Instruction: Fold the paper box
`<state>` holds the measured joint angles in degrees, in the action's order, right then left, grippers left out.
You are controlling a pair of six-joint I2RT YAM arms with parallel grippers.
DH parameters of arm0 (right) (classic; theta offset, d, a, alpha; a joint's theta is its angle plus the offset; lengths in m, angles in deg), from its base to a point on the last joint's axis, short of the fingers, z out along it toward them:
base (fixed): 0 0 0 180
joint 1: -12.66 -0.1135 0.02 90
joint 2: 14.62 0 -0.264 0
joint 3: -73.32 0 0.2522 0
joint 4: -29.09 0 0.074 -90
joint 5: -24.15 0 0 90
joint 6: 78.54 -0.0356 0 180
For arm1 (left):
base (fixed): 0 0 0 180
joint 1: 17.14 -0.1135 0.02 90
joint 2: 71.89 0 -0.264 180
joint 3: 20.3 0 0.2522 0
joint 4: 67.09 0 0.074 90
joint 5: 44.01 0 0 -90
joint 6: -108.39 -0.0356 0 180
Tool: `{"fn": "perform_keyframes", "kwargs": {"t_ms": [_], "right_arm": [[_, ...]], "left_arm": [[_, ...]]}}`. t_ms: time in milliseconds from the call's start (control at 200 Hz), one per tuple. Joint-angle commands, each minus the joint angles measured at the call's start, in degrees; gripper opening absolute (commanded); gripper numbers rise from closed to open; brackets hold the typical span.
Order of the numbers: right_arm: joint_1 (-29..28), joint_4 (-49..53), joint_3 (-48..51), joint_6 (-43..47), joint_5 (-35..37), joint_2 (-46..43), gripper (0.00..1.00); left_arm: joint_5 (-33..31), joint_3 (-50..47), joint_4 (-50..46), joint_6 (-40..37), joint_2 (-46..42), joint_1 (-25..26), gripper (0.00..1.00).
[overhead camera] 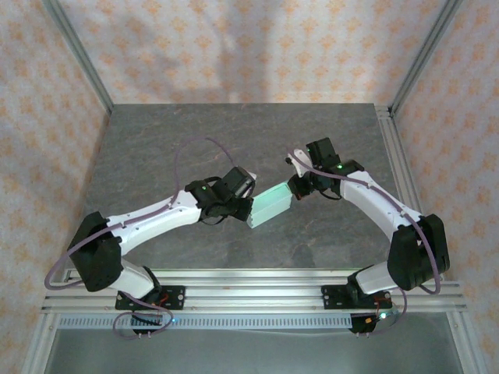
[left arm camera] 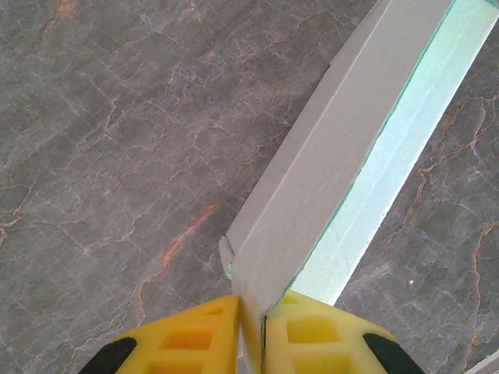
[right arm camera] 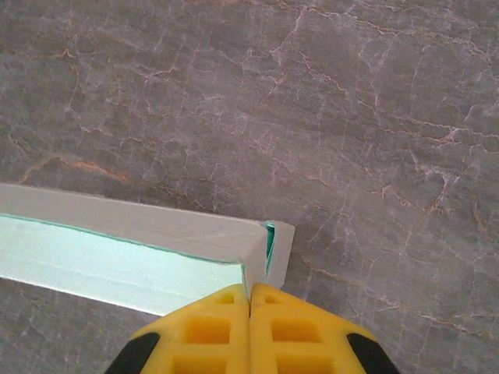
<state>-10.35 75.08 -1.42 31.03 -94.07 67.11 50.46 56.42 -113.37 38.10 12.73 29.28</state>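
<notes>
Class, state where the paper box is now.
Top view: the paper box is near the middle of the table, between the left gripper and right gripper, each pinching one end.

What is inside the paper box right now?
The mint-blue floor of the paper box shows, with no object on the visible part. The corners where the left pincer and the right pincer pinch its walls are covered, and a wall hides some floor.

Grey veined table (overhead camera: 171,132), front metal rails (overhead camera: 257,290)
</notes>
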Motion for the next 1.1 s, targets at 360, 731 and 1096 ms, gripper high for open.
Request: {"fn": "perform_keyframes", "kwargs": {"t_ms": [360, 731, 1096], "right_arm": [[-0.3, -6.0, 6.2, -0.5, -0.3, -5.1, 0.0], [-0.4, -8.2, 7.8, -1.4, 0.4, -5.3, 0.0], [-0.4, -8.6, 7.9, -2.0, 1.0, -5.2, 0.0]], "left_arm": [[0.6, 2.4, -0.5, 0.2, 1.9, 0.0, 0.15], [2.9, 2.7, -1.4, 5.6, 1.5, 0.1, 0.15], [2.1, 3.4, -4.1, 6.7, 0.1, 0.1, 0.18]]}}
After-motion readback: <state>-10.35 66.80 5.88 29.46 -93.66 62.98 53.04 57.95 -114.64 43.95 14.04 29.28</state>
